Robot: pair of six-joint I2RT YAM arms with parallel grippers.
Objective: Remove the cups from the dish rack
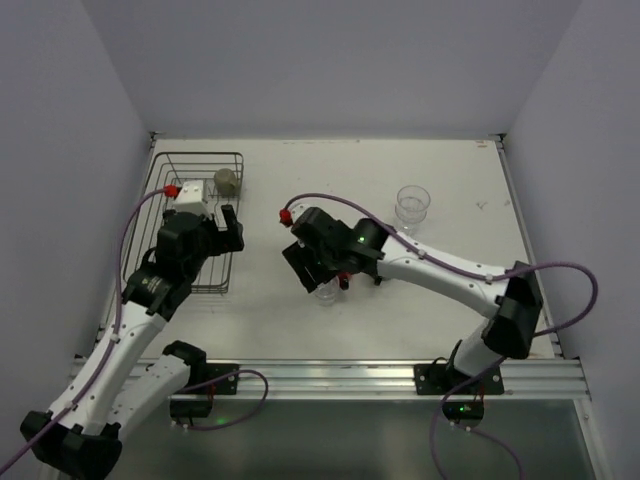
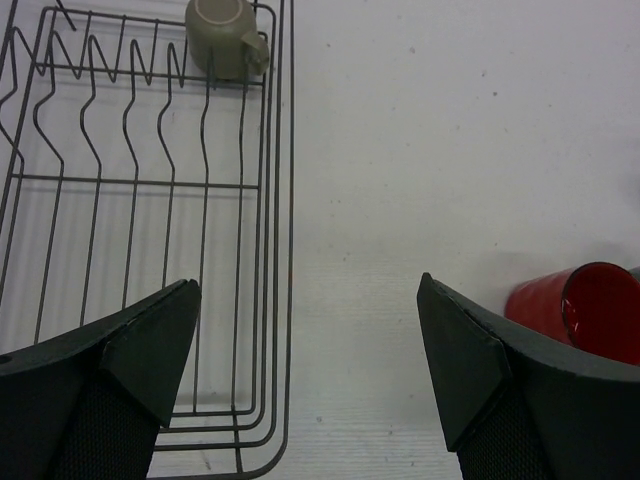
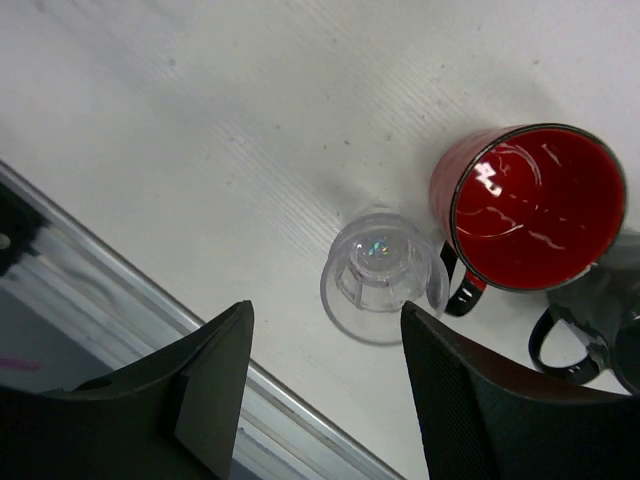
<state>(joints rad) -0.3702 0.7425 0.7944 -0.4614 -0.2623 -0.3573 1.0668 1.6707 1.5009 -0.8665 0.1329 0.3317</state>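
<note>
Apparently only a greyish-tan handled cup sits in the dark wire dish rack, so the left gripper, spread empty like the right gripper, should reach forward for it.

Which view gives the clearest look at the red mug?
Right wrist: the red mug stands upright, rim, interior and handle visible. Left wrist shows only part, cut by the frame edge. Top external: the right arm hides nearly all.
</note>
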